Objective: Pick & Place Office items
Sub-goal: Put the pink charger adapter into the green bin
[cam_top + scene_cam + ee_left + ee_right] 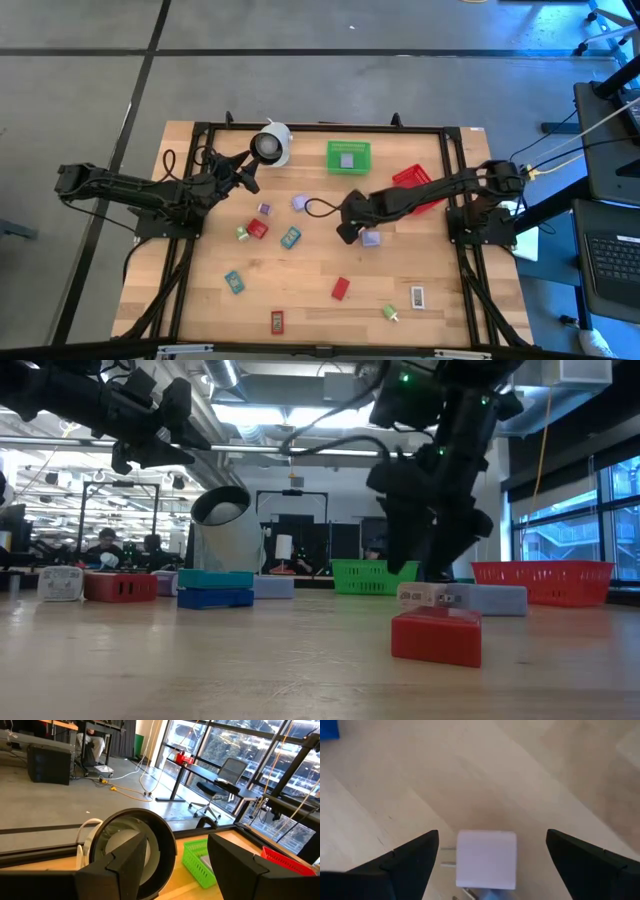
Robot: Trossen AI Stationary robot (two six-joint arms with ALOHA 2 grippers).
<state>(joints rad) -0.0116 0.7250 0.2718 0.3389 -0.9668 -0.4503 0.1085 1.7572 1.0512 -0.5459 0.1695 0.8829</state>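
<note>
wooden bench point(310, 300) strewn with little office items; right pincer point(487, 865) spread wide, hanging over a lavender block point(486, 858) that sits between its fingers near the bench's middle, nothing gripped. left pincer point(172, 870) parted and empty, by the white canister point(272, 144).

Small office items lie scattered on my surface: a lavender block point(486, 858) flat between my right end effector's point(487, 865) spread fingers, a red block point(341, 288) toward the front, a teal packet point(234, 282), a white packet point(417, 297), and a green piece point(390, 313) beside it.
</note>
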